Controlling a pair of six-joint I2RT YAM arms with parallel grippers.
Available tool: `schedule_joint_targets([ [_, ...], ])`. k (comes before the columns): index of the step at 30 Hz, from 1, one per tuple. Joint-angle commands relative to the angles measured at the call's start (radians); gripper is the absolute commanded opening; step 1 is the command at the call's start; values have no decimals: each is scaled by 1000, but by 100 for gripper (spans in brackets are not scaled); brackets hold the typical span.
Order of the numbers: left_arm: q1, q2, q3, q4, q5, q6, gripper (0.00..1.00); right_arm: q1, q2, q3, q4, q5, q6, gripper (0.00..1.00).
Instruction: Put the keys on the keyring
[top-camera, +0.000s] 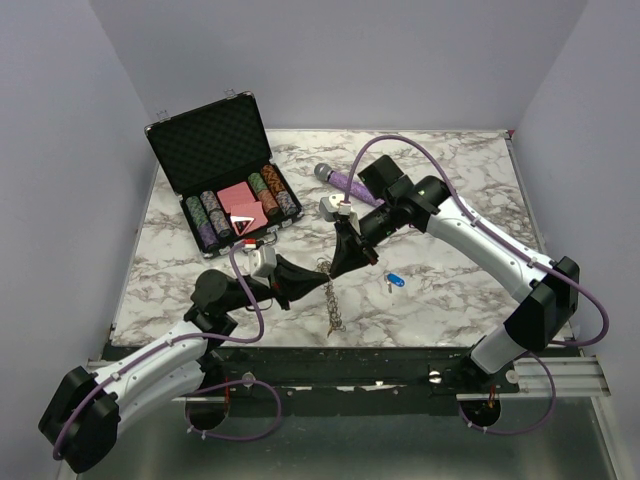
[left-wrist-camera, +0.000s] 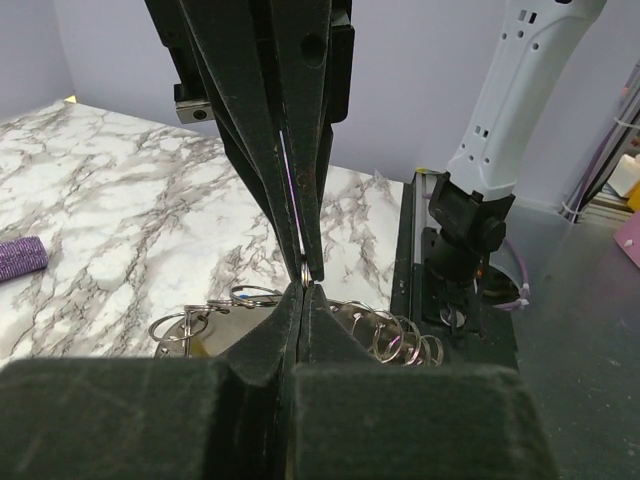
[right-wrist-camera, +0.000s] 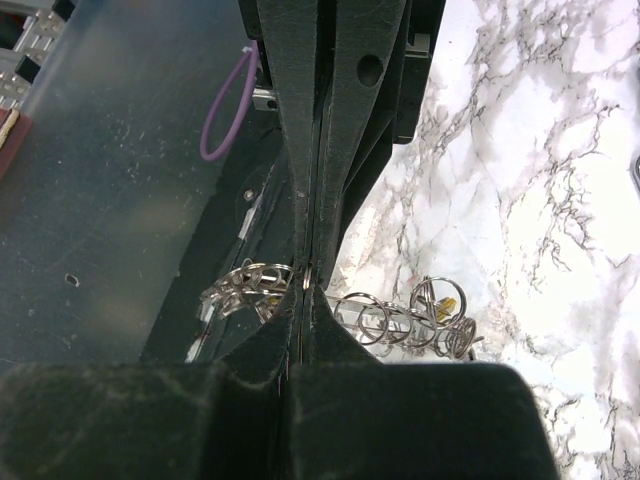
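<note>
The keyring (top-camera: 332, 305) is a silvery ring strung with several small wire loops. It hangs between my two grippers over the table's near middle. My left gripper (top-camera: 312, 272) and right gripper (top-camera: 333, 268) meet tip to tip, each shut on the ring's top. In the left wrist view my left gripper (left-wrist-camera: 303, 287) pinches the keyring (left-wrist-camera: 395, 335), with the right fingers (left-wrist-camera: 300, 150) coming down from above. In the right wrist view my right gripper (right-wrist-camera: 305, 297) pinches the keyring (right-wrist-camera: 385, 320), and a yellow-capped key (right-wrist-camera: 447, 303) hangs on it. A blue-capped key (top-camera: 393, 281) lies loose on the table.
An open black case (top-camera: 215, 140) of poker chips stands at the back left. A purple microphone (top-camera: 345, 182) lies behind the right arm and also shows in the left wrist view (left-wrist-camera: 20, 255). The table's near edge (top-camera: 330, 345) lies below the hanging ring.
</note>
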Motion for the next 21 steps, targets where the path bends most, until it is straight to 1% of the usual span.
schedule_joint_targets([
  [1,-4,2,33,-15,20,12,8,1,-11,-6,20,-59,14,0],
  [2,-3,1,36,-14,19,9,12,1,-10,-6,22,-58,14,0],
  [4,-4,4,39,-8,20,6,13,1,-11,-5,22,-58,18,0],
  [21,-4,15,37,18,16,-17,10,1,-11,-16,34,-64,31,0],
])
